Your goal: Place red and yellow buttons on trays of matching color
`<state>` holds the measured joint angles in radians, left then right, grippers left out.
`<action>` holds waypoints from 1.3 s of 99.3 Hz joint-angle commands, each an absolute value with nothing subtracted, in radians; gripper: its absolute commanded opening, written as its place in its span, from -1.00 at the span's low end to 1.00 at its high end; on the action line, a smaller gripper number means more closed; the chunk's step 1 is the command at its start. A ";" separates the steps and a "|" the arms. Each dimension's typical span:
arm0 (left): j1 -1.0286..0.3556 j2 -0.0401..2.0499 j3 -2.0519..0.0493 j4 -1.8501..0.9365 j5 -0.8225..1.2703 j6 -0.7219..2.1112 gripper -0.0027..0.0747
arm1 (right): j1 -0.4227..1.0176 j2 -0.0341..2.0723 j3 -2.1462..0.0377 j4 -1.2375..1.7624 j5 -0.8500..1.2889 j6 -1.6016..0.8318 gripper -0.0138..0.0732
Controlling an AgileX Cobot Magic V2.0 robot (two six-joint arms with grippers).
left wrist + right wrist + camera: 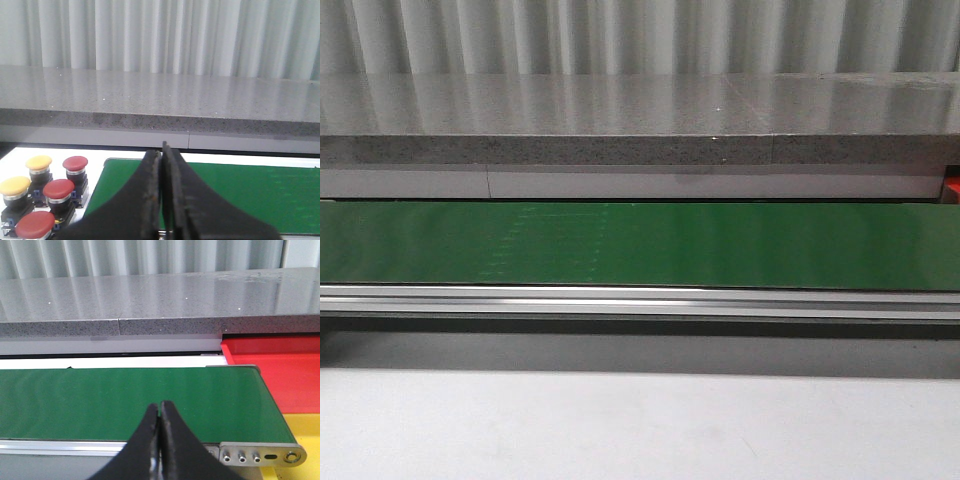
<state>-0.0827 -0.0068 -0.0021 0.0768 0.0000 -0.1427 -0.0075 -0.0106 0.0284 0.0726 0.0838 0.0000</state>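
Several push buttons stand in a cluster on a white surface in the left wrist view: red buttons and yellow buttons. My left gripper is shut and empty, over the left end of the green belt, right of the buttons. In the right wrist view the red tray lies past the belt's right end, and a yellow tray lies nearer than it. My right gripper is shut and empty above the belt's near rail. Neither gripper appears in the front view.
The green conveyor belt runs across the front view with an aluminium rail along its near side. Behind it a grey speckled stone ledge and a pleated curtain close the back. A white tabletop lies in front.
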 commanded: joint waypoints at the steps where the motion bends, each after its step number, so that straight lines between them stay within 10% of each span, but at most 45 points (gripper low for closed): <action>1: -0.087 -0.038 0.049 0.079 -0.089 -0.153 -0.98 | -0.008 -0.031 0.012 0.064 0.000 -0.006 -0.97; 42: -0.087 -0.033 0.005 0.060 -0.107 -0.153 -0.98 | -0.008 -0.031 0.012 0.064 0.000 -0.006 -0.97; 92: -0.087 0.453 -0.557 0.043 0.558 -0.153 -0.98 | -0.008 -0.031 0.012 0.064 0.000 -0.006 -0.97; 129: -0.087 0.652 -0.603 0.038 0.624 -0.153 -0.98 | -0.008 -0.031 0.012 0.064 0.000 -0.006 -0.97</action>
<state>-0.0827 0.6214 -0.5684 0.0466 0.6716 -0.1427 -0.0075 -0.0106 0.0284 0.0726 0.0838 0.0000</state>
